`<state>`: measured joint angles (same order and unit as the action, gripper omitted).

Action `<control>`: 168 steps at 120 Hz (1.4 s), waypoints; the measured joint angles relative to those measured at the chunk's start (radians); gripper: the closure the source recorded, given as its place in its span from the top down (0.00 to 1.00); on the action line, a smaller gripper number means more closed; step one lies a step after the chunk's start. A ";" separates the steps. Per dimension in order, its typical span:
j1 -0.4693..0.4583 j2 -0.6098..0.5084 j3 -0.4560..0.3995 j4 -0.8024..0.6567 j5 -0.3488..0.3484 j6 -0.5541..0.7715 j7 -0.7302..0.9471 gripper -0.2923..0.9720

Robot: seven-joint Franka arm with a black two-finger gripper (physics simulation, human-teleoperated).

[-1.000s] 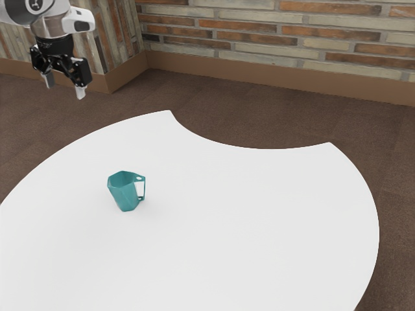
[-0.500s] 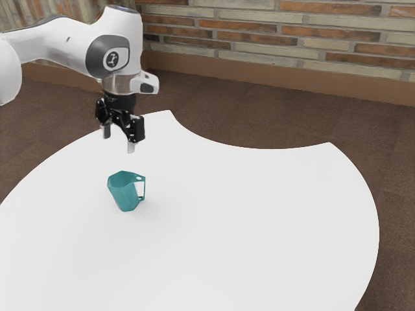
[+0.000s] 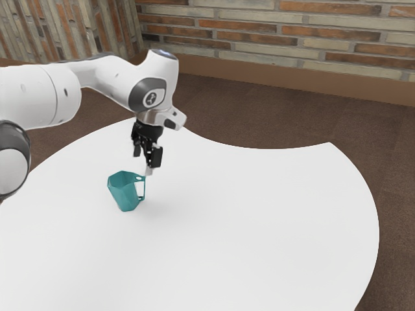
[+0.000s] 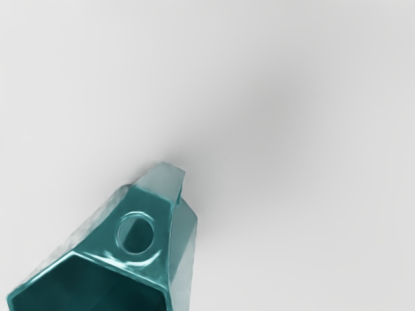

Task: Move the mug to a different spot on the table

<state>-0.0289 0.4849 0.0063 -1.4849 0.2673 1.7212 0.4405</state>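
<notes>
Over on the white tabletop (image 3: pixel 259 214), toward 9 o'clock from its middle in the exterior view: a teal faceted mug (image 3: pixel 125 192), upright, mouth up, handle (image 3: pixel 141 186) turned to 3 o'clock. Standing alone, well clear of the tabletop's rim and of the curved notch cut in at 12 o'clock. Coming in from 10 o'clock, the white Franka arm (image 3: pixel 97 81), bent over and pointing down. Hanging at its end, the black hand (image 3: pixel 145 162), just above the mug at about 1 o'clock from it, lower fingertip close over the top of the handle. Touching or not, cannot tell. Fingers parted, nothing between them: open, gripping nothing. From the wrist view, looking down on the mug (image 4: pixel 123 259) just under the hand: angular rim, dark teal inside, handle (image 4: pixel 139 227) with its round hole jutting out toward bare tabletop (image 4: pixel 292 97), a soft grey shadow across the white. Behind it all, brown carpet (image 3: pixel 272 110) and a brick wall (image 3: pixel 292 26) at 12 o'clock.
</notes>
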 joint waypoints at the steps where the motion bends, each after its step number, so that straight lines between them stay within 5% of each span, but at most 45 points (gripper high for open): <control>1: 0.001 0.004 0.000 0.003 0.001 0.002 0.005 0.77; 71: 0.048 0.133 -0.002 0.044 0.002 0.138 0.245 0.77; 168: 0.080 0.167 0.004 0.037 -0.048 0.162 0.361 0.77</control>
<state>0.0507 0.6519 0.0107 -1.4484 0.2192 1.8831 0.8012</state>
